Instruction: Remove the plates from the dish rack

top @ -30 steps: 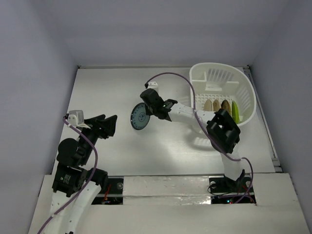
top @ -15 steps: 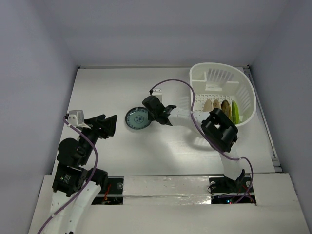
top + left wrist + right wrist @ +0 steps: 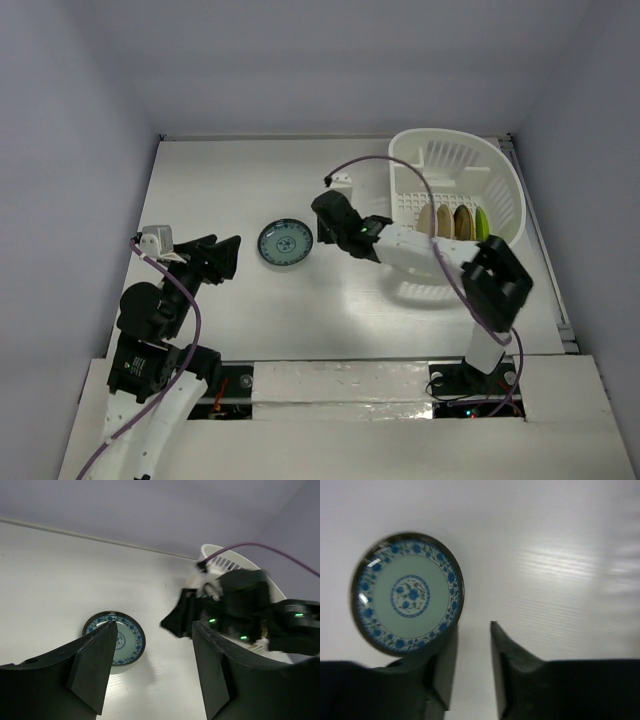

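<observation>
- Plates [image 3: 444, 217] stand on edge in a row inside the dish rack [image 3: 505, 180]: two cream plates [image 3: 427, 217], an amber plate [image 3: 463, 220] and a lime green plate [image 3: 484, 228].
- That dish rack sits at the far right corner of the counter [image 3: 230, 170].
- One teal-blue plate [image 3: 285, 244] lies flat and face up near the middle of the counter, well apart from the rack.
- The right hand [image 3: 328, 213] hangs just beside this plate, on the side toward the rack. Its fingers are spread with bare counter between them, pinching nothing.
- In the right wrist view the plate's rim [image 3: 407, 594] lies right by one finger [image 3: 445, 660]; whether they touch cannot be told.
- The left hand [image 3: 226, 258] hovers near the left edge of the counter, fingers spread and empty, pointing toward the teal-blue plate.
</observation>
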